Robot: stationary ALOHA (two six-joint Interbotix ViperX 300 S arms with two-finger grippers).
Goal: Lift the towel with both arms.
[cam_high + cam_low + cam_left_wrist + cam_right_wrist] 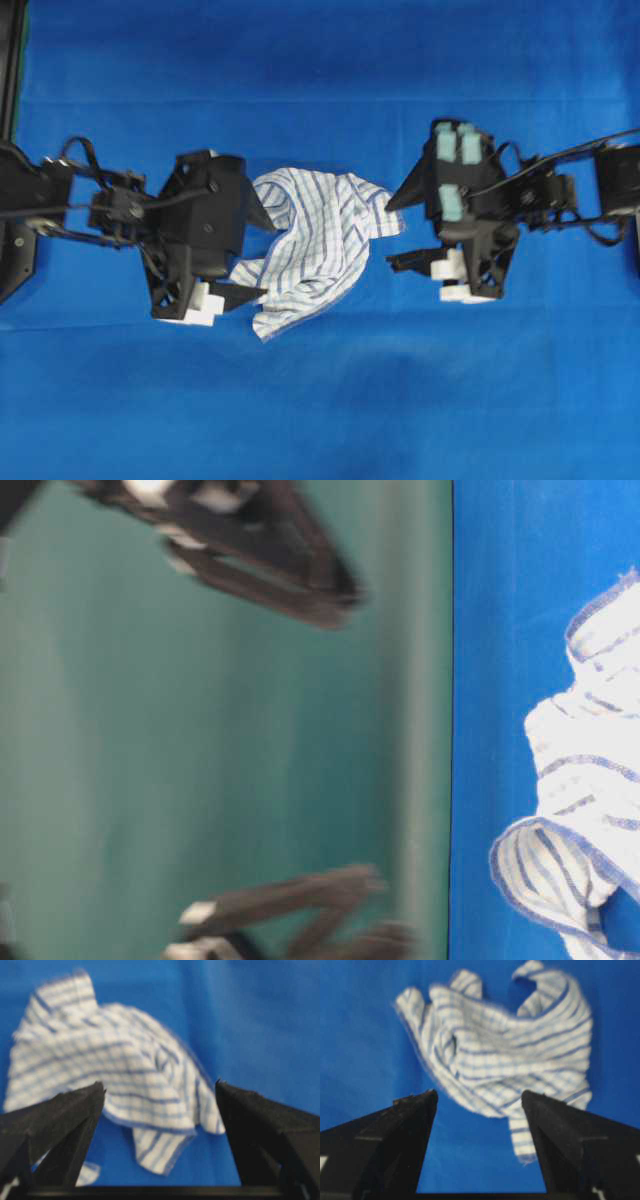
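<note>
In the overhead view, the thin white towel with blue and grey check stripes (318,245) lies crumpled on the blue cloth-covered table (320,400), between the two pincers. The left black pointed gripper (257,255) has its two fingers wide apart, and both fingertips are at the left edge of the towel; I cannot tell if they touch it. The right black gripper with teal tape patches (396,233) is also spread wide. Its upper fingertip is at the right edge of the towel, its lower one just beside it.

In the table-level view, which is turned on its side, the towel (585,810) rests on the blue table (490,630). Blurred black fingers (280,570) are apart from the cloth, before a green wall (200,740).

In the left wrist view, the towel (115,1075) lies ahead of the left gripper (160,1092), and no cloth is clamped between the separated fingers.

In the right wrist view, the towel (505,1045) lies ahead of the right gripper (480,1097), whose fingers stand apart with nothing held.
</note>
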